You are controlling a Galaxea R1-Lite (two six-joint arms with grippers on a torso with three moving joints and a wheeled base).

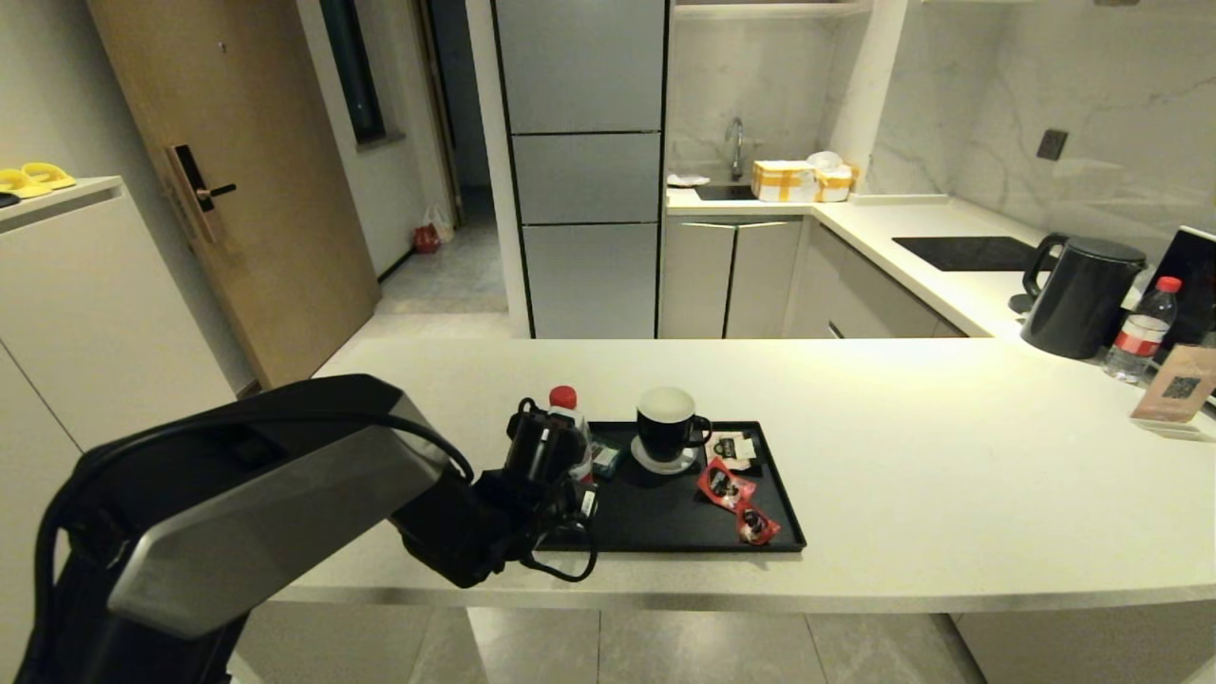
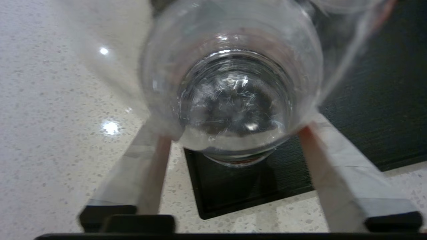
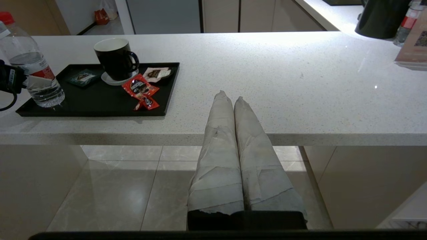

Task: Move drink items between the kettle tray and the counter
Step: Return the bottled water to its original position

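A clear water bottle (image 1: 563, 397) (image 2: 233, 100) (image 3: 36, 76) with a red cap and red label stands upright over the near left corner of the black kettle tray (image 1: 665, 532) (image 2: 233, 196) (image 3: 93, 100). My left gripper (image 1: 556, 456) (image 2: 233, 133) is open around its lower body, one finger on each side. I cannot tell if its base touches the tray. Two red sachets (image 1: 725, 483) (image 3: 138, 87) lie on the tray's right part. My right gripper (image 3: 230, 98) is shut and empty, parked at the front edge of the cream counter (image 1: 950, 475) (image 3: 300, 83).
On the tray stand a black mug (image 1: 667, 429) on a white coaster, a teal packet (image 1: 605, 460) and a pale packet (image 1: 731, 448). At the far right of the counter are a black kettle (image 1: 1083, 294), another bottle (image 1: 1140, 332) and a card stand (image 1: 1178, 385).
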